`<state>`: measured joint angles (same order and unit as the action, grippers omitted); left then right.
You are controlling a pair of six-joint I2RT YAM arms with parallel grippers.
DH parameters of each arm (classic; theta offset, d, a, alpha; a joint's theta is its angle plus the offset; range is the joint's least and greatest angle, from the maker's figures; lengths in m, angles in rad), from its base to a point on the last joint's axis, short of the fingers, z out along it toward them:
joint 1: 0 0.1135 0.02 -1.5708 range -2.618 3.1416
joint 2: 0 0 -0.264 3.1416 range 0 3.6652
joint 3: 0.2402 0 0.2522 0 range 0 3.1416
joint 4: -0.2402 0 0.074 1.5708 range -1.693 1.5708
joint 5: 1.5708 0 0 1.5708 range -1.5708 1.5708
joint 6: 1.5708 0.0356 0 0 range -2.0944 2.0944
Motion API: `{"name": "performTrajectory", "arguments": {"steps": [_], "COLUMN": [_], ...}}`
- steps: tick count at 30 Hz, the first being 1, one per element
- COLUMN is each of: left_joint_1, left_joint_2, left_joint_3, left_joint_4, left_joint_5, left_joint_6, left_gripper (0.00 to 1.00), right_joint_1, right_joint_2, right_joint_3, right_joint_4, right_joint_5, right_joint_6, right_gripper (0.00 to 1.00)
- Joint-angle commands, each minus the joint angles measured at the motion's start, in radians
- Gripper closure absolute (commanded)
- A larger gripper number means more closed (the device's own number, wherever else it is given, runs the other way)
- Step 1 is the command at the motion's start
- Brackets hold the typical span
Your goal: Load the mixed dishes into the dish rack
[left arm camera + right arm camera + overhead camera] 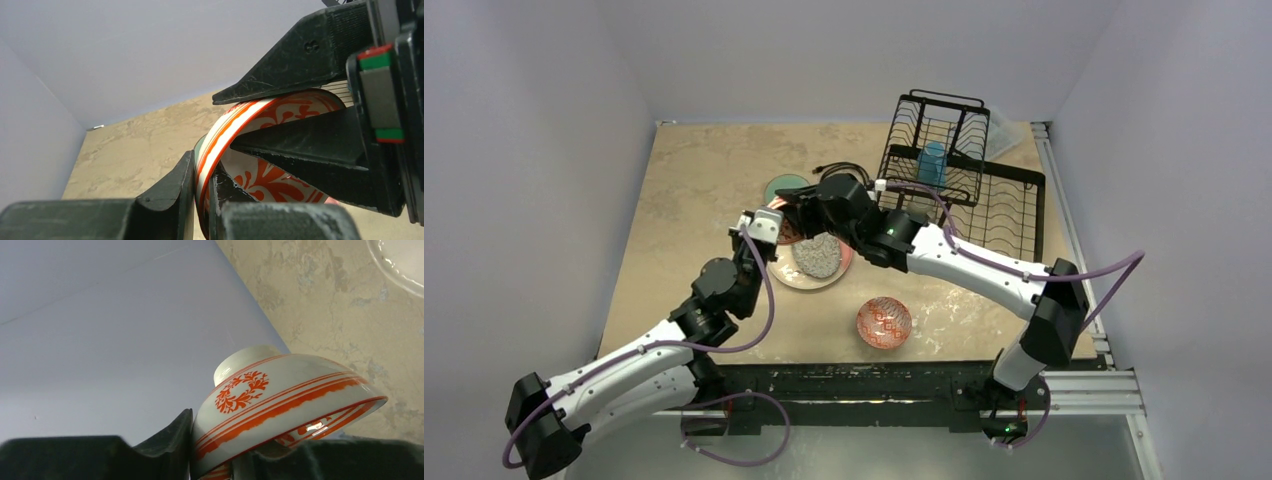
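Note:
A small red-orange patterned bowl (265, 182) is held in the air above the table between both grippers. My left gripper (202, 170) is shut on its rim, one finger outside and one inside. My right gripper (215, 440) is closing on the same bowl (280, 390) from the other side; its fingers (300, 55) show in the left wrist view. From above, the two grippers meet (782, 218) and hide most of the bowl. The black wire dish rack (1014, 200) stands at the far right with a blue cup (932, 163) in it.
A cream-and-pink plate (809, 278) lies below the grippers with the grey speckled dish (817, 256) on it. A teal bowl (784, 186) and a black cable (839, 170) lie behind. A second red-orange bowl (884, 322) sits near the front edge.

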<state>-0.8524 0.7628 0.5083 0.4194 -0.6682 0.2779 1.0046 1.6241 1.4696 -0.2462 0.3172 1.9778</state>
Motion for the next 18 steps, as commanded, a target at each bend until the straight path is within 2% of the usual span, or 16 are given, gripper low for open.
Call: {"name": "performTrajectory", "arguments": {"steps": [1, 3, 5, 7, 10, 13, 15, 17, 18], "left_joint_1": [-0.038, -0.046, -0.048, -0.048, -0.048, -0.049, -0.048, -0.049, -0.048], "left_joint_2": [-0.025, -0.021, -0.029, -0.068, -0.134, -0.195, -0.232, -0.265, -0.279], "left_joint_3": [0.003, 0.004, 0.014, 0.052, 0.086, 0.095, 0.078, 0.059, 0.052], "left_joint_4": [0.148, 0.156, 0.124, -0.016, -0.141, -0.198, -0.191, -0.166, -0.162], "left_joint_5": [0.006, 0.004, 0.036, 0.103, 0.217, 0.312, 0.351, 0.366, 0.370], "left_joint_6": [0.059, 0.071, 0.066, 0.019, -0.047, -0.086, -0.086, -0.087, -0.087], "left_gripper": [1.00, 1.00, 1.00, 0.99, 0.61, 0.38, 0.29, 0.25, 0.24], "right_joint_1": [-0.002, -0.001, -0.001, 0.000, -0.001, -0.001, -0.001, -0.002, -0.013], "right_joint_2": [-0.001, -0.001, -0.010, -0.029, -0.074, -0.140, -0.174, -0.205, -0.220], "right_joint_3": [0.045, 0.050, 0.047, 0.026, -0.040, -0.119, -0.144, -0.162, -0.182], "right_joint_4": [-0.038, -0.041, -0.045, -0.012, 0.103, 0.275, 0.325, 0.369, 0.457], "right_joint_5": [0.090, 0.104, 0.115, 0.120, 0.129, 0.151, 0.157, 0.129, 0.091], "right_joint_6": [0.006, 0.004, 0.004, -0.007, -0.048, -0.183, -0.262, -0.340, -0.419], "right_gripper": [0.80, 0.98, 1.00, 1.00, 1.00, 1.00, 1.00, 1.00, 1.00]}}
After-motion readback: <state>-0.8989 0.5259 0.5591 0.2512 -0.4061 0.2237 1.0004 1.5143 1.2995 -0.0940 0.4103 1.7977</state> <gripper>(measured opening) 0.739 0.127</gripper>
